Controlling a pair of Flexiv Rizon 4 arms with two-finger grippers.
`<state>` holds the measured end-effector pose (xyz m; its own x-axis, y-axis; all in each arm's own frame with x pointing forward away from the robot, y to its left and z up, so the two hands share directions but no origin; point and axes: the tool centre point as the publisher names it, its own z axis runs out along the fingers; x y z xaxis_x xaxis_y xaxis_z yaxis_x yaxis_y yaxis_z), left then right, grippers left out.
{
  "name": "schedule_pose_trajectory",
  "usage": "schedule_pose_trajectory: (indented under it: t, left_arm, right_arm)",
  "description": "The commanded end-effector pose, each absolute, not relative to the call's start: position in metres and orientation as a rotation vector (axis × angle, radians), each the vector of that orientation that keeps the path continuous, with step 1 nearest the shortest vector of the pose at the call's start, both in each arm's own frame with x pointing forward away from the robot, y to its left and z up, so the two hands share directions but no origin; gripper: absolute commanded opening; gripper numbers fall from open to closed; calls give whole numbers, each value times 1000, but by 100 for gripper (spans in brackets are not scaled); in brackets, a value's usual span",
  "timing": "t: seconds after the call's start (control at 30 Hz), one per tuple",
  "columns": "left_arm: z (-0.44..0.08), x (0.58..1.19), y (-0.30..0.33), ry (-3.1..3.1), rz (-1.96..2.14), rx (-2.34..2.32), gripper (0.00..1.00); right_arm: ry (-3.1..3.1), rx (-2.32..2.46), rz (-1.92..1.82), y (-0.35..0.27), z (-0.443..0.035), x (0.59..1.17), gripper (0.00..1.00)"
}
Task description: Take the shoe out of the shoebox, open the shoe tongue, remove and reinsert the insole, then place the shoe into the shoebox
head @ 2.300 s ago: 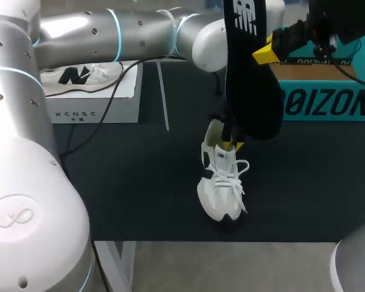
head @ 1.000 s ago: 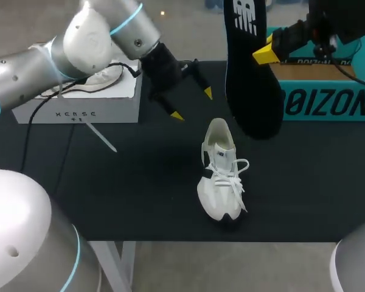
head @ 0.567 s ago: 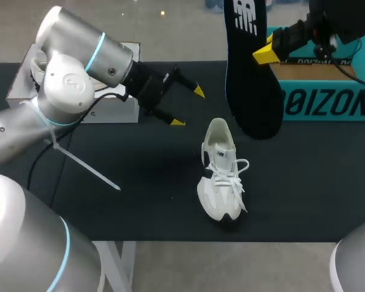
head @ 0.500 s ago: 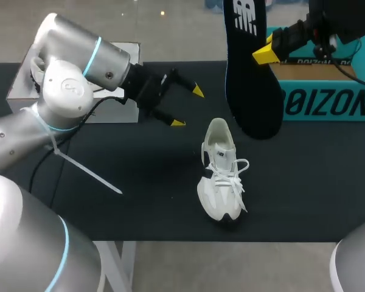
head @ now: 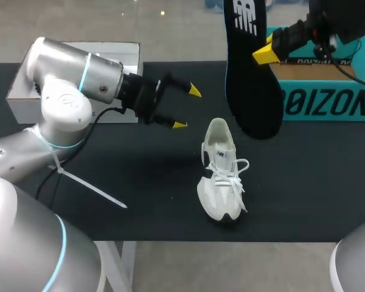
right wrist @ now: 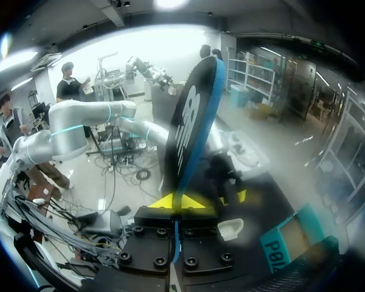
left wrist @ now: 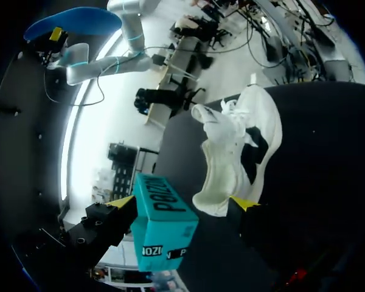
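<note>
Left gripper [head: 187,108] hangs over the bench [head: 140,182] with its fingers spread wide and nothing between them, tips aimed sideways at the white shoe [head: 221,173]. The shoe stands on its sole ahead of and below those tips, apart from them, with its laces loose. In the left wrist view the gripper [left wrist: 182,202] has the shoe [left wrist: 237,146] straight ahead, and the teal shoebox [left wrist: 164,222] shows farther off between the fingertips.

High on the other side of the shoe, the right gripper [head: 267,52] is clamped on the edge of the black insole [head: 249,79]. The insole hangs down from it, lower end high above the shoe. In the right wrist view the gripper [right wrist: 181,201] has both yellow tips pinching the insole [right wrist: 191,121], which stands out ahead of the fingers, with the shoebox [right wrist: 286,240] below and to one side.

From the head view the shoebox [head: 328,97] lies under and beyond the right gripper, its near corner hidden by the hanging insole. Behind the left gripper's wrist a white box [head: 73,103] is partly covered by the arm, and a white strip [head: 88,182] trails from that arm over the bench.

About two seconds ago the left gripper was down at the shoe's opening, under the insole. It has since pulled out, swung aside and turned its fingers back toward the shoe. The right gripper, insole and shoe stay as they were.
</note>
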<state>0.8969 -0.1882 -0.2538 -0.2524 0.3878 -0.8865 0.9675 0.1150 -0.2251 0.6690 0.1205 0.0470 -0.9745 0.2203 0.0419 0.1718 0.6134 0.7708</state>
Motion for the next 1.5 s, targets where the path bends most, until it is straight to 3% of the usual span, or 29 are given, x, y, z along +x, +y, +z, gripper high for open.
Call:
schedule_pose_trajectory:
  t: [0.03, 0.63, 1.5]
  left_arm:
    - [-231, 891, -202, 1645, -1046, 1309, 100]
    - [-193, 865, -260, 1354, -1162, 1277, 100]
    - [-186, 864, -265, 1344, -1212, 1235, 100]
  right_arm:
    - [2775, 337, 1310, 122, 48, 671, 0]
    - [2775, 337, 1310, 122, 48, 671, 0]
    - [2775, 337, 1310, 122, 48, 671, 0]
